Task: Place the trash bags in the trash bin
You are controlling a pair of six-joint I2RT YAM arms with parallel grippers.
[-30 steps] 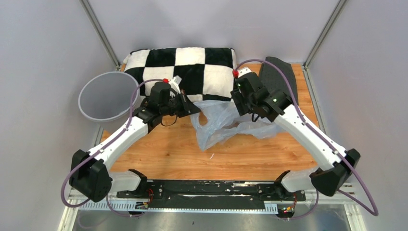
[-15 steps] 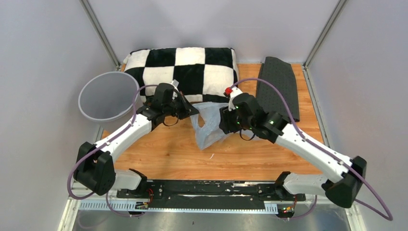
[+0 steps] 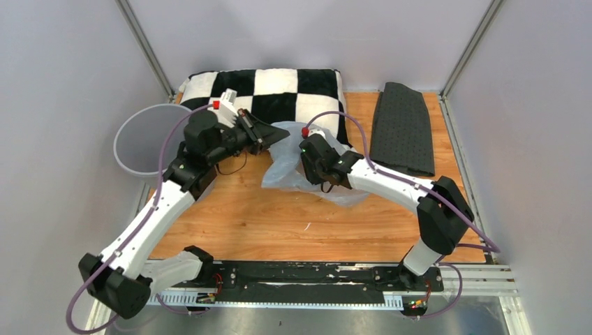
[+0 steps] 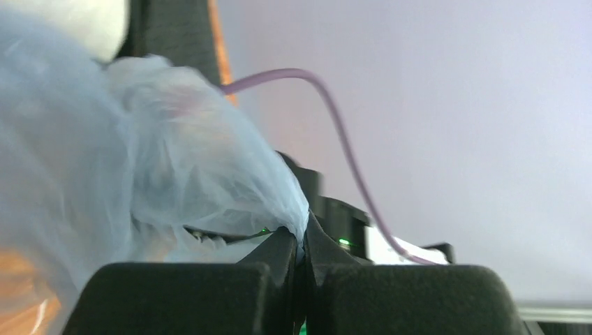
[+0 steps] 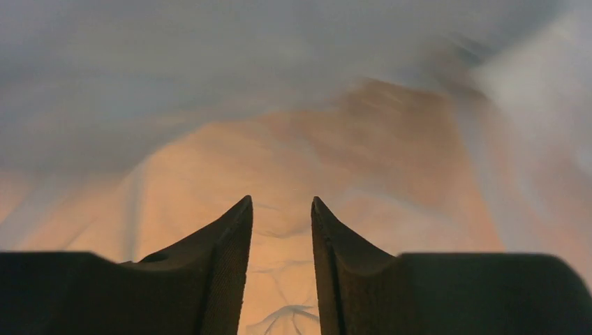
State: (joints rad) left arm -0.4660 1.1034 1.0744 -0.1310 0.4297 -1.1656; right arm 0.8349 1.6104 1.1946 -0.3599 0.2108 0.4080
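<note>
- The trash bag (image 3: 283, 167) is a thin, crinkled film of pale blue-grey colour. It is half transparent, so the wood of the bench (image 3: 237, 216) shows through it in an orange tone.
- It sits in a loose, bunched heap near the middle of the bench, just in front of the checkered pillow (image 3: 279, 87). Its upper part is raised off the wood and overlaps the near edge of the pillow.
- The left claw (image 3: 285, 132) is clenched on an upper corner of the bag. In the left wrist view its two fingers (image 4: 276, 255) press together, and a pinch of film comes out between their tips.
- The right claw (image 5: 279, 237) is released. Its fingers stand a little apart and we see nothing held between them. The film in front of them is blurred, and in the top view this claw is pushed into the folds of the bag.
- The trash bin (image 3: 122, 157) is round and grey with a lighter rim. It stands at the left, beside the pillow and the left arm, and the bag is not in it.
- A dark textured mat (image 3: 401, 129) lies at the right rear, apart from the bag.
</note>
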